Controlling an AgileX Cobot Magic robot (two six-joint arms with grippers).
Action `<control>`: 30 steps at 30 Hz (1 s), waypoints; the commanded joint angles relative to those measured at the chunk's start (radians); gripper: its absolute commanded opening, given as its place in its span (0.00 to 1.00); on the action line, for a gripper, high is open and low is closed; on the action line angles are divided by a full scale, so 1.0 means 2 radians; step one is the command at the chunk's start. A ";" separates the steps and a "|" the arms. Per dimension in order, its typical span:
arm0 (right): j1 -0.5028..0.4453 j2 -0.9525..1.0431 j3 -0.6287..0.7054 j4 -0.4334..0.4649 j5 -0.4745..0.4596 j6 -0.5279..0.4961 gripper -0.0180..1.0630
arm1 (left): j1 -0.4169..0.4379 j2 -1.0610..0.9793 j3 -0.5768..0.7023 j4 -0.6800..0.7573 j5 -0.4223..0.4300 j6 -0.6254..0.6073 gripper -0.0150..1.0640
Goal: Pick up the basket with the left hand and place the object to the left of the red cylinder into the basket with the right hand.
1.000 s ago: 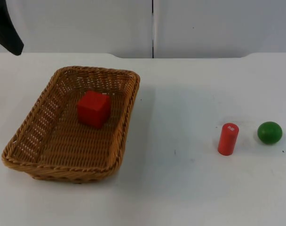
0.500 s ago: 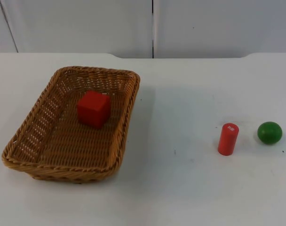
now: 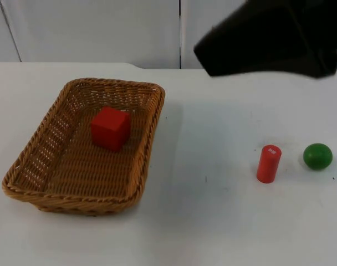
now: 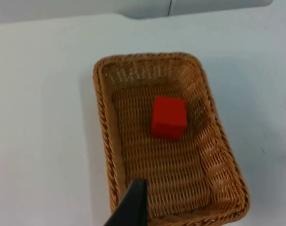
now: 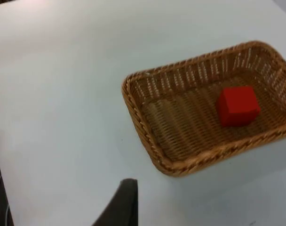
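We count one wicker basket [image 3: 82,147] on the white table [image 3: 213,221], sitting at about nine o'clock of the table in the top view, with one red cube [image 3: 110,128] resting inside it toward its far half. One red cylinder [image 3: 268,163] stands upright at about three o'clock, and one green ball [image 3: 317,155] lies just beside it at its three o'clock, apart from it. The right arm [image 3: 268,36] reaches in at one o'clock. Of the left gripper [image 4: 131,207] and right gripper [image 5: 122,202] we see one black fingertip each; we cannot tell how their jaws stand
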 commanded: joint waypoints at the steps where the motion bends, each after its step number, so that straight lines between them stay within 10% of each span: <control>1: 0.002 -0.004 0.010 0.003 -0.019 0.002 0.87 | -0.004 -0.015 0.002 0.007 0.005 -0.001 0.85; 30: 0.002 -0.079 0.127 0.006 -0.075 0.015 0.87 | -0.004 -0.277 0.106 0.036 0.048 -0.038 0.85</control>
